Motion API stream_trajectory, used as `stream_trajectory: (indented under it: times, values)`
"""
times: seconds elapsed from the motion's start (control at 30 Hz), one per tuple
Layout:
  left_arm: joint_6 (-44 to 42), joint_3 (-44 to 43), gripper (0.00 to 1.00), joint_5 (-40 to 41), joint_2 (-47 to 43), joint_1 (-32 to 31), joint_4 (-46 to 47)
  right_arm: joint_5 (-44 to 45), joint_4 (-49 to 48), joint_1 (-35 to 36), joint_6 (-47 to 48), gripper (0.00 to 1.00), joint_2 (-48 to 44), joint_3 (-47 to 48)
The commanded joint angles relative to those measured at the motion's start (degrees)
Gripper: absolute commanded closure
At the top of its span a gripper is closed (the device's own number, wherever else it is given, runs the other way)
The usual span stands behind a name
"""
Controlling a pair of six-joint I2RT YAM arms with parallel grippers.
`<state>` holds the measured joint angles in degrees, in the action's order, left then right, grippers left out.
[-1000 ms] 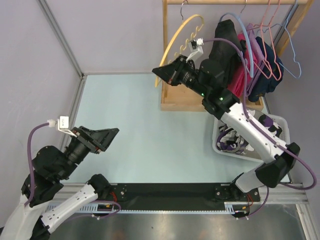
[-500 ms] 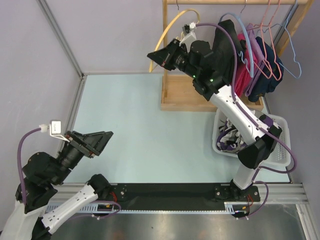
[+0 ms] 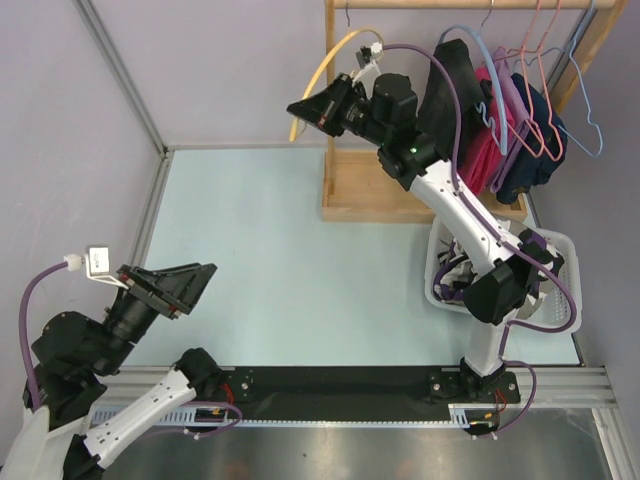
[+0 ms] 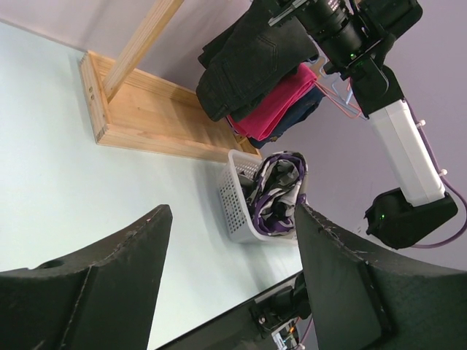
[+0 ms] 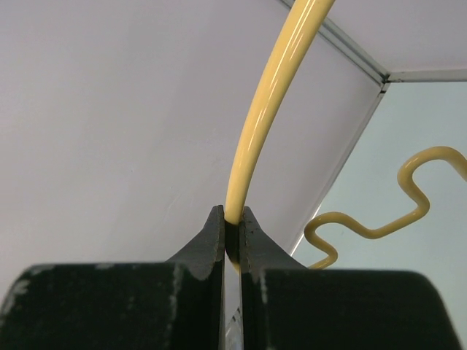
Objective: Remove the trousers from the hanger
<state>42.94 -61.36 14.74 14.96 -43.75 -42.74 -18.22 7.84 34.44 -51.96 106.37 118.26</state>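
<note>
The right gripper (image 5: pixel 233 237), clamped on the bare yellow hanger (image 5: pixel 268 106), now sits nearer the far rail (image 3: pixel 420 4); the trousers seem already off, and the left gripper (image 4: pixel 232 211) stands open.

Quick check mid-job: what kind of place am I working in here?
Probably a lab test cell staged as a laundry corner: wooden clothes rack with hung garments, a full white laundry basket, plain panel walls.

Right arm (image 3: pixel 455 195) raised, right fingers (image 5: pixel 208 248) pinched, left fingers (image 4: pixel 95 292) spread
</note>
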Motion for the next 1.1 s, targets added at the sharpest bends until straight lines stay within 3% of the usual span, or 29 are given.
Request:
stream_trajectory:
  times: [0.0, 0.13, 0.2, 0.3, 0.4, 0.57, 0.77, 0.8, 1.07]
  values:
    - [-1.72, -1.21, 0.27, 0.11, 1.12, 0.15, 1.08, -3.14, 0.42, 0.72, -1.91, 1.0, 0.33, 2.33]
    - [-1.37, -0.52, 0.27, -0.41, 1.82, 0.15, 1.69, -3.4, 3.31, 0.72, -0.51, 0.97, -0.46, 1.89]
    - [-1.1, -0.16, 0.27, -0.77, 2.18, 0.15, 2.13, -3.14, 4.2, 0.37, 0.37, 0.86, -0.98, 1.19]
    - [-1.01, 0.28, 0.27, -1.03, 2.79, 0.15, 2.49, -2.35, 6.04, -0.07, 1.77, 0.63, -2.74, -0.04]
    - [-1.28, 0.28, 0.27, -0.68, 3.14, 0.15, 2.75, -0.95, 8.41, -0.07, 3.53, 0.48, -3.88, -0.66]
    - [-1.63, 0.54, 0.27, -0.15, 4.02, 0.15, 3.1, 3.09, 13.42, 0.02, 7.13, 0.35, -6.87, -1.19]
    - [-1.28, 1.33, 0.27, -0.94, 4.99, 0.15, 3.81, 7.84, 17.91, 0.28, 11.44, 0.13, -12.22, -3.99]
    - [-1.19, 1.6, 0.27, -1.03, 4.99, 0.15, 3.89, 8.72, 19.4, 0.28, 12.23, 0.04, -12.84, -4.35]
    - [0.56, 3.53, 0.27, -3.05, 5.69, 0.15, 5.21, 21.61, 27.84, 1.16, 24.43, 0.02, -19.88, -4.27]
